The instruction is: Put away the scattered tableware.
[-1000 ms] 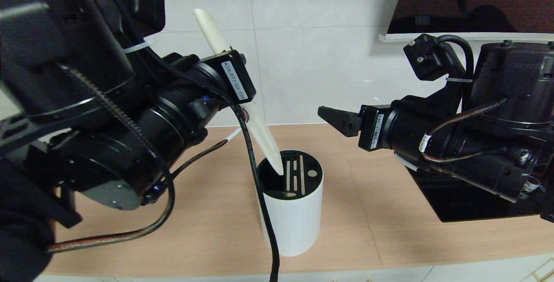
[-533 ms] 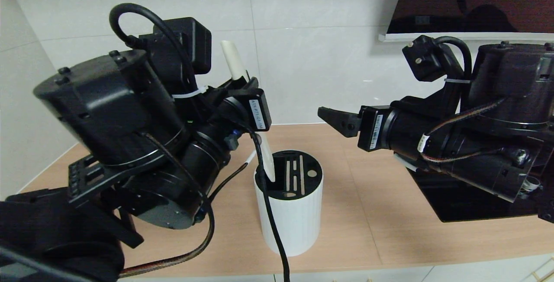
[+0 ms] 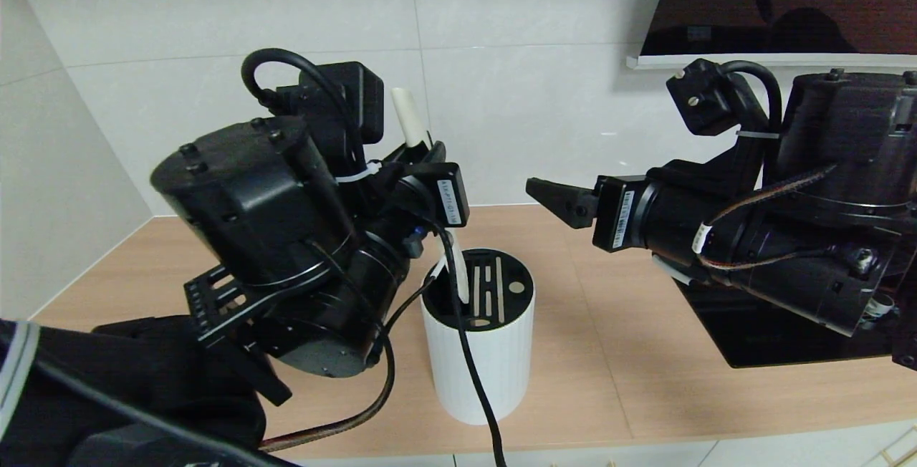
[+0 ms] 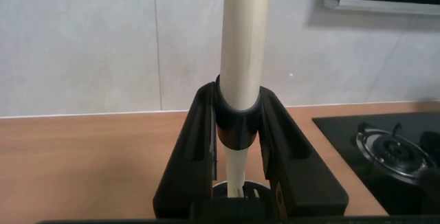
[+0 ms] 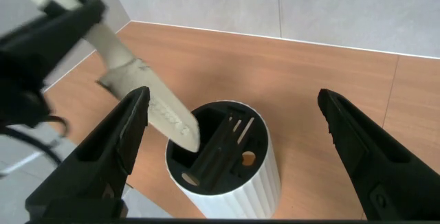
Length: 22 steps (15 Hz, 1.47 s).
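Observation:
My left gripper is shut on the handle of a white knife, which points steeply down. The blade tip dips into the wide opening in the black slotted top of a white ribbed cylindrical holder on the wooden counter. In the left wrist view the handle is clamped between the black fingers. In the right wrist view the knife enters the holder from one side. My right gripper hangs open above and to the right of the holder, holding nothing.
A black cooktop is set into the counter at the right, with a burner in the left wrist view. A dark range hood hangs on the tiled wall above it. Bare counter lies left of the holder.
My left arm has swung down and toward the holder. The knife has turned more upright and its blade has sunk lower into the holder's opening. The right arm has not moved.

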{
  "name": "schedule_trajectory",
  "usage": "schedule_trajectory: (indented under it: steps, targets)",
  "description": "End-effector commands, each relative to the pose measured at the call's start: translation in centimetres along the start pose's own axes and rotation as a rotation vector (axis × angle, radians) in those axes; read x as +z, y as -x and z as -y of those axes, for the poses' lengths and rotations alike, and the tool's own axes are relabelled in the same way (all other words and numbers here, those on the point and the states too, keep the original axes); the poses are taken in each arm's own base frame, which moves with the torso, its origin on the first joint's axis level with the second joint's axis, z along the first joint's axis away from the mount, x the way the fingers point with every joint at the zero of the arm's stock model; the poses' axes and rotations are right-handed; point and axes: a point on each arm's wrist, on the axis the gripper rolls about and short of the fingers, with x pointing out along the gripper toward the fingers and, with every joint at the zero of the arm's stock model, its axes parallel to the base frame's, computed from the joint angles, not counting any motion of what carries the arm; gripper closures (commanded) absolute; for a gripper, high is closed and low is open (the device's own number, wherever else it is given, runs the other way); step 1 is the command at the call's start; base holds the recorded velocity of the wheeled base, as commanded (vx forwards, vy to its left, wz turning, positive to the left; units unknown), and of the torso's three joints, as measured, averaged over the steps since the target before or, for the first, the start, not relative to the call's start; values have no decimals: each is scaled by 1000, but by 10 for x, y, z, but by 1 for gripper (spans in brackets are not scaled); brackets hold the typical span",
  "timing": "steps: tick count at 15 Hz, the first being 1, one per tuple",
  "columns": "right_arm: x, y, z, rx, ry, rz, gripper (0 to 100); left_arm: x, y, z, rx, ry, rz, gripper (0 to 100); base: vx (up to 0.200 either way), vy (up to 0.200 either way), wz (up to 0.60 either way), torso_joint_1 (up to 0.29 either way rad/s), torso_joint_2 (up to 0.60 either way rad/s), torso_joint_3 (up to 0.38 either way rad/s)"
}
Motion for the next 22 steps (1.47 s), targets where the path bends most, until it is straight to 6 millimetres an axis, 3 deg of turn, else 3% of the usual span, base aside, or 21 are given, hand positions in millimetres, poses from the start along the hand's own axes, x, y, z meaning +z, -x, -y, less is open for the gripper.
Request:
schedule_trajectory:
  steps: [1, 5, 15, 22]
  targets:
    - [0, 0, 0, 1, 0, 2, 0, -16, -5, 4, 1, -23, -30, 100, 0, 0, 0, 0, 0, 0]
    - [0, 0, 0, 1, 0, 2, 0, -27, -8, 6, 2, -39, -54, 100, 0, 0, 0, 0, 0, 0]
    - [-2, -1, 0, 0, 1, -6, 0, -82, -18, 16, 57, -72, -89, 100, 0, 0, 0, 0, 0, 0]
    - [-3, -3, 0, -3, 2, -10, 0, -98, -8, 13, 53, -120, -144, 100, 0, 0, 0, 0, 0, 0]
